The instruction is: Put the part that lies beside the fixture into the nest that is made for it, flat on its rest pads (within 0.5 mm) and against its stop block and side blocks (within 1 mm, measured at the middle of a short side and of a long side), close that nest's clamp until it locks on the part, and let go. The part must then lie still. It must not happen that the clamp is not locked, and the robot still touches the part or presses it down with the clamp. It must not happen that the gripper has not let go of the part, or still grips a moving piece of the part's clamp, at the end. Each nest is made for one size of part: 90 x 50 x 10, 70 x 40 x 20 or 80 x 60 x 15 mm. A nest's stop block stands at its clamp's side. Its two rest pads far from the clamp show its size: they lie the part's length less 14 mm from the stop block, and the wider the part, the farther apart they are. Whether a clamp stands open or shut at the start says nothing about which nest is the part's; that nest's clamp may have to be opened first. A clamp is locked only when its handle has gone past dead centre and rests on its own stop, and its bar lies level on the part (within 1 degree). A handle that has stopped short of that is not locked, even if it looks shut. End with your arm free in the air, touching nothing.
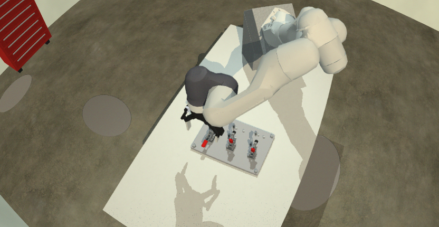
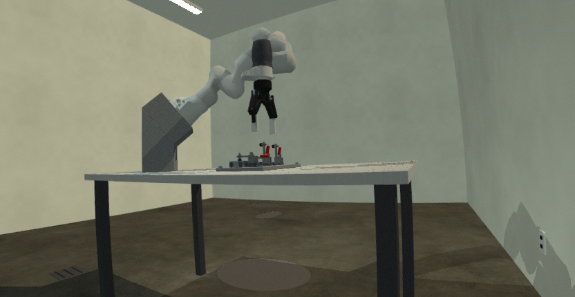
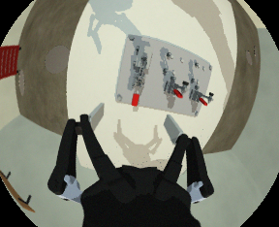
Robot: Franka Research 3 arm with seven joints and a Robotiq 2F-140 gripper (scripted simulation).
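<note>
My gripper (image 1: 203, 130) (image 2: 262, 127) (image 3: 135, 114) is open and empty, hanging high above the left end of the grey fixture plate (image 1: 239, 161) (image 2: 289, 166) (image 3: 157, 94). The plate carries three clamps with red handles. The left clamp's handle (image 1: 203, 143) (image 3: 135, 100) lies low and flat, pointing away from its nest. The middle handle (image 1: 230, 140) (image 3: 177, 92) and the right handle (image 1: 252, 149) (image 3: 201, 98) stand raised. A grey block (image 3: 139, 62) seems to lie in the left nest under the clamp bar; it is too small to tell how it sits. I see no loose part on the table beside the plate.
The white table (image 1: 171, 188) (image 2: 341, 173) bears the plate near its middle. The robot's grey base pedestal (image 1: 254, 41) (image 2: 160, 134) stands at the far end. My arm hangs over the plate's left rear. A red tool cabinet (image 1: 18, 22) stands on the floor, far off.
</note>
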